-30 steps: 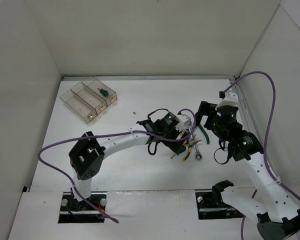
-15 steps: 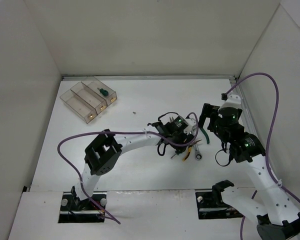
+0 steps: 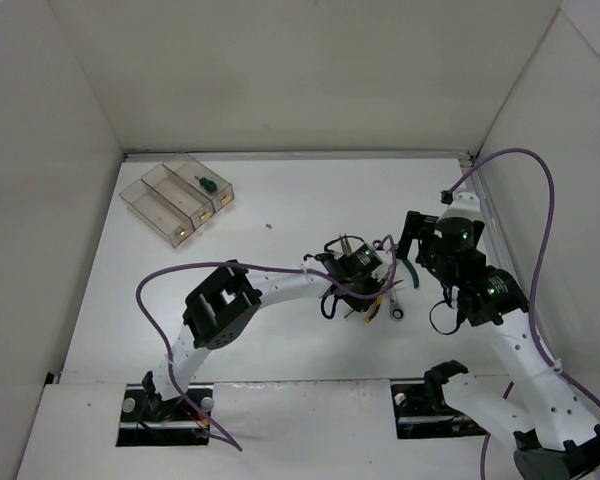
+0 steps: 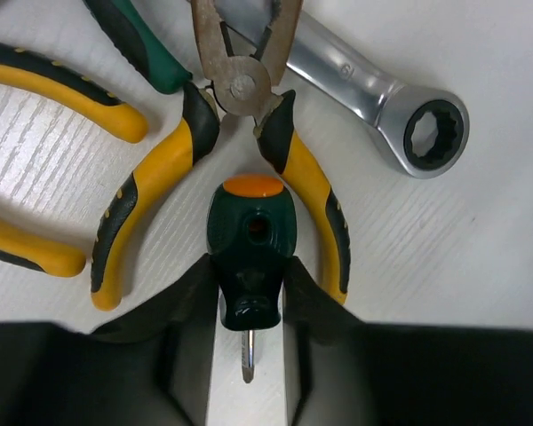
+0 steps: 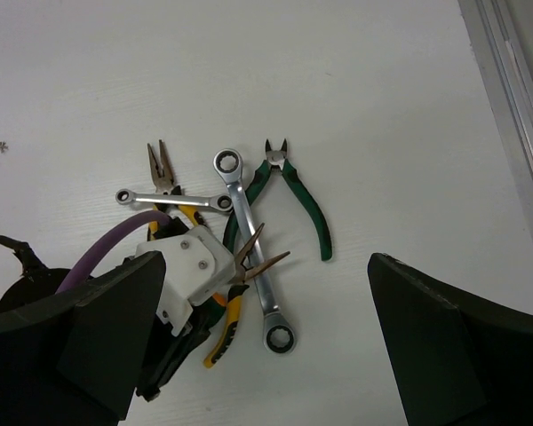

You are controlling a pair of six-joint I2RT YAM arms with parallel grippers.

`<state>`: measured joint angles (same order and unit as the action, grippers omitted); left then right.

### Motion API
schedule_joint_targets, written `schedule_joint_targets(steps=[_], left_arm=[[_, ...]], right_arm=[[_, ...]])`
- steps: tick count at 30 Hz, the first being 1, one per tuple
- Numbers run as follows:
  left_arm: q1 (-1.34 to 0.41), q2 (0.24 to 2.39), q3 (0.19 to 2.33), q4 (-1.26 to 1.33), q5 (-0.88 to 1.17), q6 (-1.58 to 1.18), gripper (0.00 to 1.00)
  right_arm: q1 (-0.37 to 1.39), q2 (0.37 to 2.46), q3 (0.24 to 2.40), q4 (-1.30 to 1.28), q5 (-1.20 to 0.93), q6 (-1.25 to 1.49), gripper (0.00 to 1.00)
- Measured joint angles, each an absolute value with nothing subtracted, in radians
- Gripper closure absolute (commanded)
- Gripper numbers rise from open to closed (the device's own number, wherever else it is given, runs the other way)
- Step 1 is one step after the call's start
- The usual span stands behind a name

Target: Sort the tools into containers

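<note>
Done: one green screwdriver (image 3: 208,185) in end bin of containers (image 3: 145,196). Now: left pincer (image 4: 249,280) clamped on second screwdriver (image 4: 249,240) amid pile on tabletop (image 3: 230,260); right pincer (image 5: 266,293) wide, empty. Left to sort: pliers (image 5: 164,169), wrenches (image 5: 249,222)

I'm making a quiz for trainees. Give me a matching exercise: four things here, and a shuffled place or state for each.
1 orange-capped screwdriver
2 ring wrench
3 cutters
4 containers

a two green handles, spread
b holds one green tool
c clamped in the left gripper
d silver, lying on the table

Pairs: 1-c, 2-d, 3-a, 4-b
</note>
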<state>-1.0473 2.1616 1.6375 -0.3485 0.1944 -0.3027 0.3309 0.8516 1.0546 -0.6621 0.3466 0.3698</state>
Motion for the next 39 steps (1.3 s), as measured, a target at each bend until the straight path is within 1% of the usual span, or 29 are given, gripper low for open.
schedule_joint_targets(steps=[2,6,9,13,16,21,27,31,34,37,39], left_arm=[[-1.048,2.162,1.641,-0.350,0.192,-0.302,1.00],[-1.047,2.154,1.636,-0.360,0.181,-0.306,1.00],[-1.042,2.122,1.592,-0.362,0.175,-0.310,1.00],[-1.005,2.022,1.490,-0.371,0.175,-0.326,1.00],[-0.949,1.929,1.454,-0.385,0.176,-0.334,1.00],[-0.781,1.808,1.490,-0.393,0.188,-0.358,1.00],[-0.494,1.811,1.618,-0.383,0.175,-0.458,1.00],[-0.294,1.879,1.691,-0.354,0.152,-0.573,1.00],[-0.179,1.952,1.741,-0.310,0.126,-0.654,1.00],[-0.102,2.036,1.810,-0.276,0.099,-0.710,1.00],[-0.070,2.096,1.863,-0.249,0.088,-0.730,0.97]], right_arm=[[0.331,0.852,1.055,-0.662,0.347,0.370,0.02],[0.331,0.859,1.055,-0.662,0.345,0.370,0.02],[0.331,0.868,1.056,-0.661,0.333,0.370,0.02],[0.333,0.889,1.071,-0.657,0.309,0.370,0.02],[0.333,0.896,1.077,-0.652,0.294,0.370,0.02],[0.334,0.919,1.087,-0.641,0.273,0.369,0.02],[0.334,0.947,1.087,-0.640,0.239,0.369,0.02],[0.334,0.951,1.087,-0.640,0.226,0.370,0.02],[0.334,0.951,1.086,-0.639,0.221,0.373,0.02],[0.334,0.951,1.083,-0.636,0.215,0.382,0.02],[0.334,0.951,1.076,-0.635,0.214,0.392,0.02]])
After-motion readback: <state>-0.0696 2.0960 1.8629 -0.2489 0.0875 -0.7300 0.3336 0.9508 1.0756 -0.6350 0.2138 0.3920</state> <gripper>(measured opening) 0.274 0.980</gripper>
